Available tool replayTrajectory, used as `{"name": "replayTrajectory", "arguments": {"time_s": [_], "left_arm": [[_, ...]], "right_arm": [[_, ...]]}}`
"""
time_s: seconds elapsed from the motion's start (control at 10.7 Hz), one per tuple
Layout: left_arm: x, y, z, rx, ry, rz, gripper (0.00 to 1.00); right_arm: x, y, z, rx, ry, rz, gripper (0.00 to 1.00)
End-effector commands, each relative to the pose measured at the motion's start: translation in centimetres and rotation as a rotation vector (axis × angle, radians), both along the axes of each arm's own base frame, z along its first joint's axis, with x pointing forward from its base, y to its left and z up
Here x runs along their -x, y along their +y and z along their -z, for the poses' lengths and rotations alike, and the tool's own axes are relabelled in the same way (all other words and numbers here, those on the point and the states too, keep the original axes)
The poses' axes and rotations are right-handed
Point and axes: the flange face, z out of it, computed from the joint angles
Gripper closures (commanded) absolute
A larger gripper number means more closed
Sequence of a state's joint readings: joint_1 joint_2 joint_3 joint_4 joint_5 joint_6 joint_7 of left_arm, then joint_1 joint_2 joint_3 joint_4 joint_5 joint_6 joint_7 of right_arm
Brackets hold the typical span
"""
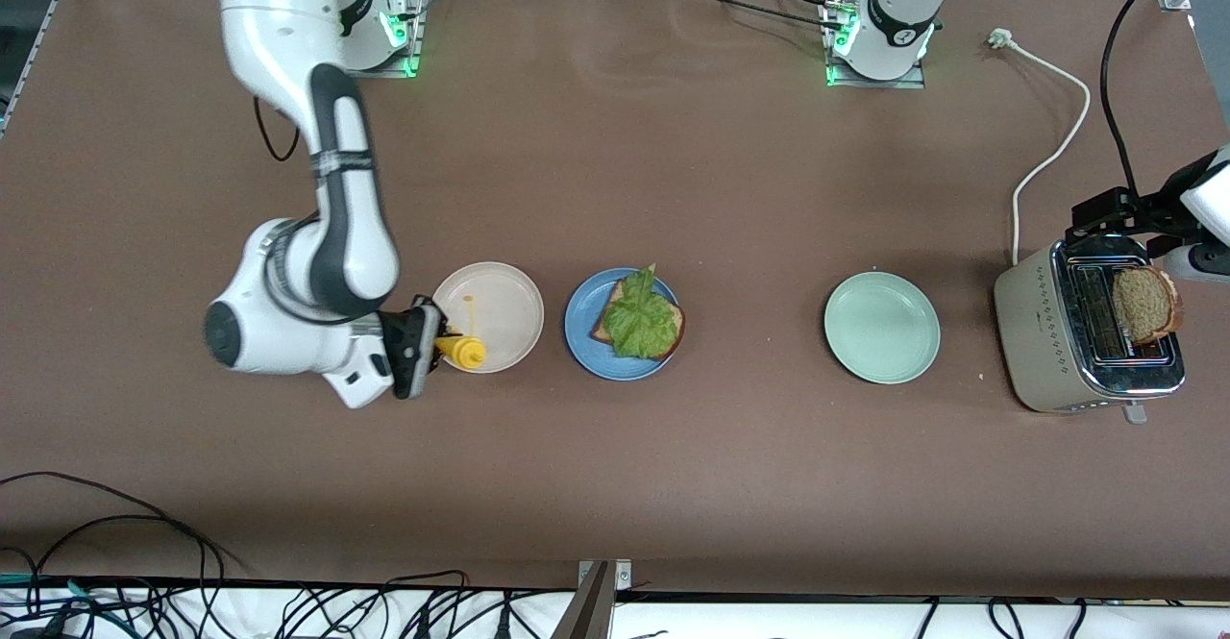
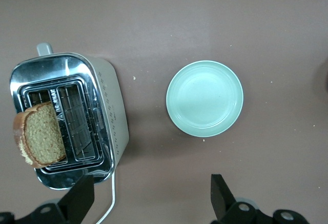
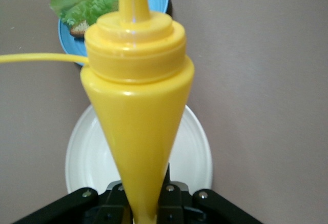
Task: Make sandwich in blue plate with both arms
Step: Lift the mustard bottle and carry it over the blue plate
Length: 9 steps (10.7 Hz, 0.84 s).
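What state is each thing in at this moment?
Blue plate: holds one bread slice topped with lettuce.
White plate: bare.
Green plate: bare.
Toaster: second bread slice sticking up from one slot.
Mustard bottle: held over the white plate's edge.
Right gripper: shut on the mustard bottle.
Left gripper: open, above the table by the toaster.
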<state>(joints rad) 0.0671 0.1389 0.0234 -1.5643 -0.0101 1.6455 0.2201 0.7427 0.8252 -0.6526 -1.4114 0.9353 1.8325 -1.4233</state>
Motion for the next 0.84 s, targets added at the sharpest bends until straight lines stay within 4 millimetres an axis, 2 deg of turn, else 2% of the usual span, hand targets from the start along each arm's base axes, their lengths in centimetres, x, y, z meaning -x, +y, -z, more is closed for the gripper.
{"name": "replayTrajectory", "arguments": {"time_s": [0.0, 0.19, 0.37, 0.47, 0.56, 0.75], "left_arm": [[-0.4, -0.8, -0.7, -0.01, 0.0, 0.022, 0.0], [-0.4, -0.8, -0.7, -0.008, 0.0, 0.022, 0.0], [-0.4, -1.4, -0.8, -0.007, -0.002, 0.029, 0.0], [-0.4, -1.8, -1.0, -0.008, -0.005, 0.037, 0.0], [-0.4, -1.6, -1.0, -0.008, -0.006, 0.034, 0.0], [-0.5, -1.3, -1.4, -0.011, -0.014, 0.03, 0.0]], "right_arm": [[2.7, 7.1, -2.9, 0.233, -0.01, 0.042, 1.0], [4.7, 12.2, -5.8, 0.436, -0.088, 0.033, 1.0], [6.9, 15.7, -6.6, 0.611, -0.139, -0.017, 1.0], [7.4, 17.2, -6.9, 0.691, -0.183, -0.069, 1.0], [7.7, 18.6, -6.9, 0.741, -0.203, -0.091, 1.0], [8.9, 22.0, -5.4, 0.828, -0.264, -0.143, 1.0]]}}
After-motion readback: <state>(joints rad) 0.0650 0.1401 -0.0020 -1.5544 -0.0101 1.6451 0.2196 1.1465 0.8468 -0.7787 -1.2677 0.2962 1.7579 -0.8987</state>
